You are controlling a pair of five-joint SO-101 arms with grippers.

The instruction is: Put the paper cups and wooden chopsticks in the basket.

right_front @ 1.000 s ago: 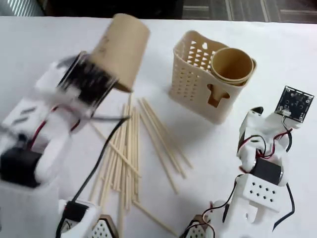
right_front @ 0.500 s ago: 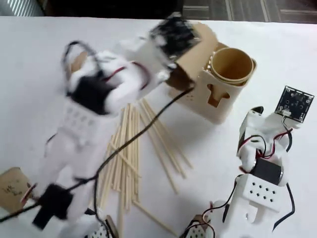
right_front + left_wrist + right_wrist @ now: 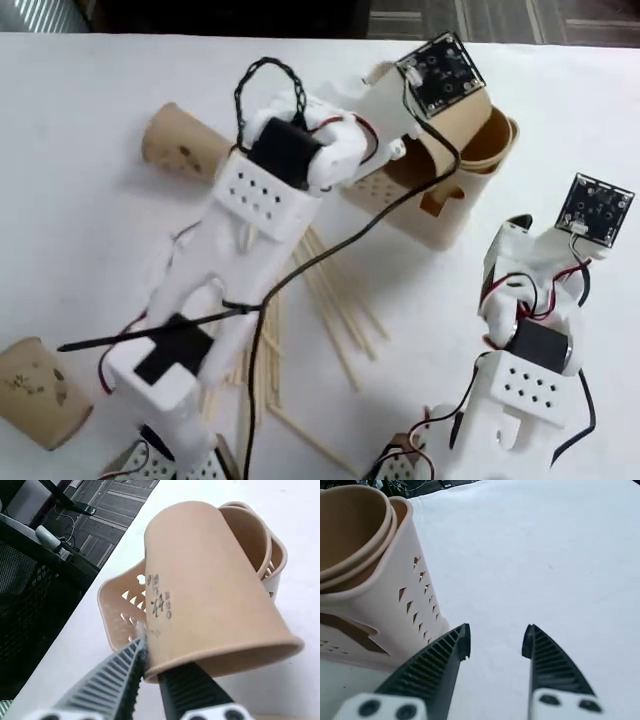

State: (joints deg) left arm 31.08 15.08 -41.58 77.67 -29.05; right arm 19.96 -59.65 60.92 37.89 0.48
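Left claw (image 3: 153, 661) clamped on the rim of a paper cup (image 3: 210, 590), one finger inside the mouth, one outside. The cup is tilted, base end over the basket (image 3: 440, 215), just beside the nested cups (image 3: 497, 140) standing in the basket's right end. Whether the held cup's base is inside the basket can't be told. Right claw (image 3: 495, 642) open wide, holding nothing, low over the surface (image 3: 80, 230) just beside the basket's wall, not touching it. A second loose cup (image 3: 180, 155) lies on its side on the surface behind the left arm; a third cup (image 3: 35, 390) lies near the front-left edge. Wooden chopsticks (image 3: 330, 300) scattered on the surface between the arms, partly under the left arm.
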